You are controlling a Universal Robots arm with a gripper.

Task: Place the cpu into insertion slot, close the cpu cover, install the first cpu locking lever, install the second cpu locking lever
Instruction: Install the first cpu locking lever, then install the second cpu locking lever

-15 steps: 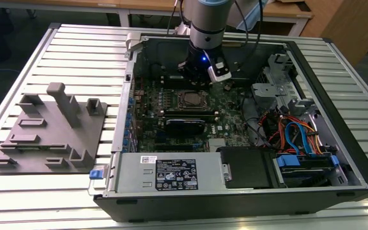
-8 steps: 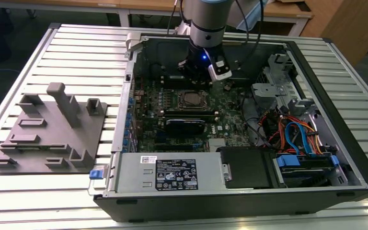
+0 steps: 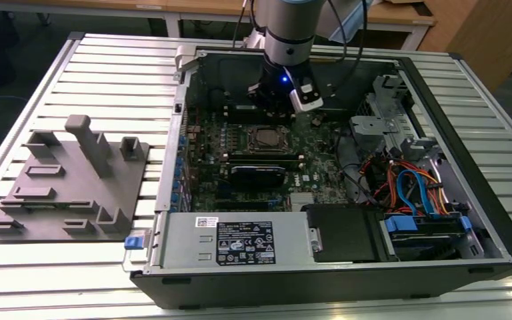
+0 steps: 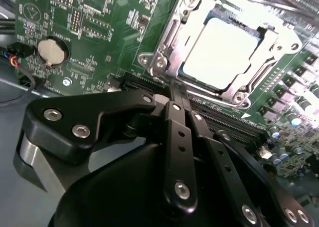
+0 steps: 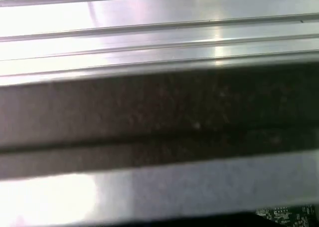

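In the exterior view, an open computer case [image 3: 469,220] lying on a slatted metal table [image 3: 105,73], green motherboard [image 3: 205,167] face up inside. Over the far part of the board, the arm [image 3: 287,30], reaching straight down, with the gripper [image 3: 269,100] hanging just beyond the socket. In the middle of the board, the cpu [image 3: 263,139], seated in its socket with the cpu cover [image 3: 263,128] lying flat around it. Off to the exterior view's left, a grey fixture block [image 3: 69,187] on the table, well apart from the case. Near the front edge, the power supply [image 3: 234,243] and a bundle of blue and orange cables [image 3: 416,190].

In the second wrist view, the black fingers [image 4: 175,112] pressed together, nothing pinched between them, tips close to the socket's edge. Just past them, the cpu [image 4: 219,55] bright and level in its slot, framed by the cpu cover [image 4: 172,35] closed down over its rim. Elsewhere on the board, a round coin battery [image 4: 52,51].

In the first wrist view, blurred table slats [image 5: 159,17] and a dark band of case wall [image 5: 159,112].
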